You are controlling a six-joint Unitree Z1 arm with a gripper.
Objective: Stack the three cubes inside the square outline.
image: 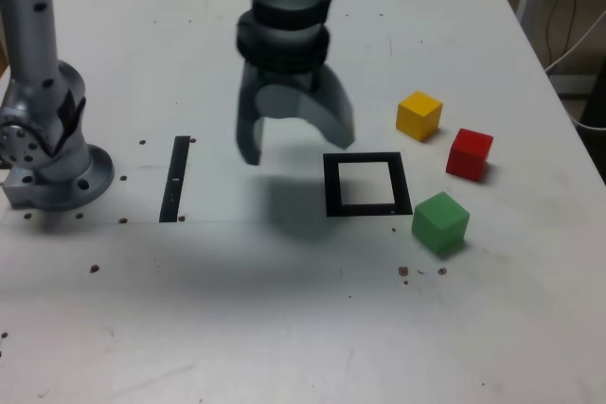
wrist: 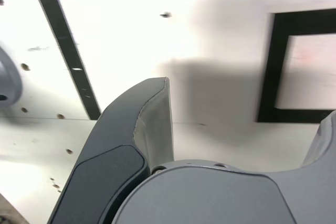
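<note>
Open jaws frame white table [wrist: 157, 51]; black strip [wrist: 68, 51] one side, square outline [wrist: 269, 66] other.

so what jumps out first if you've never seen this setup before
The big grey gripper hangs with its jaws wide open and empty over the white table, just to the exterior view's left of the black square outline. Next come three bright cubes clustered apart on the outline's other side, none inside it: yellow cube farthest back, red cube beside it, green cube nearest the outline's front corner.
</note>
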